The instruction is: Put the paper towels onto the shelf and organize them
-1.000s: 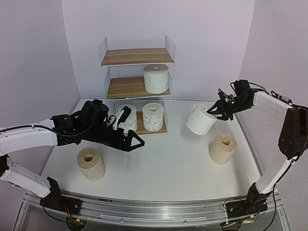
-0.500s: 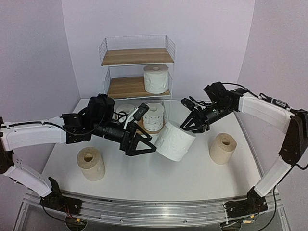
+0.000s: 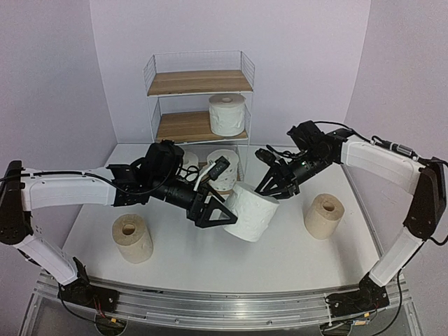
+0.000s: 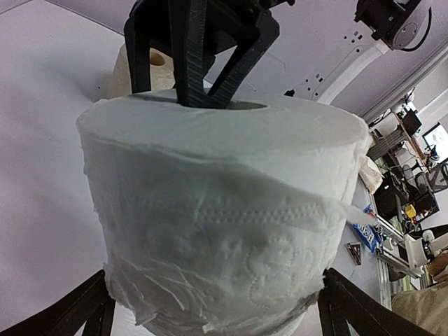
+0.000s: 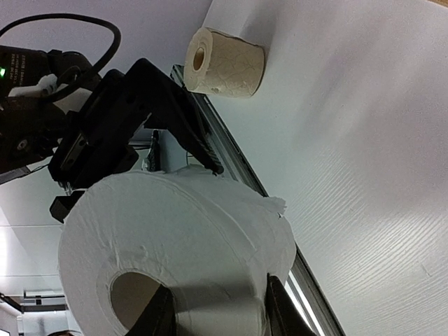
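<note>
The held white roll [image 3: 250,211] sits at the middle of the overhead frame, tilted, over the worktop [image 3: 280,259] in front of the shelf [image 3: 199,82]. Its lower edge hangs clear of the surface.

The right gripper [image 3: 271,187] reaches in from the upper right and is closed on this roll's wall. Its wrist view shows one finger [image 5: 162,311] inside the hollow core and the other outside the paper.

The left gripper [image 3: 225,196] comes from the left with its jaws spread wide and holds nothing. In the left wrist view its two fingers [image 4: 353,308] stand at the bottom corners, one on each side of the roll and just beside the paper. Contact cannot be made out.

At the top centre, the shelf's upper board is bare. The shelved white roll [image 3: 227,114] stands upright at the right end of the middle board. On the bottom board the dotted roll [image 3: 224,168] stands to the right. The second dotted roll [image 3: 187,159] is to the left of it, mostly hidden behind the left arm.

The left tan roll [image 3: 131,239] stands on the worktop at lower left, near the left arm. The right tan roll [image 3: 324,215] stands at the right, below the right arm. Both are well apart from the shelf.
</note>
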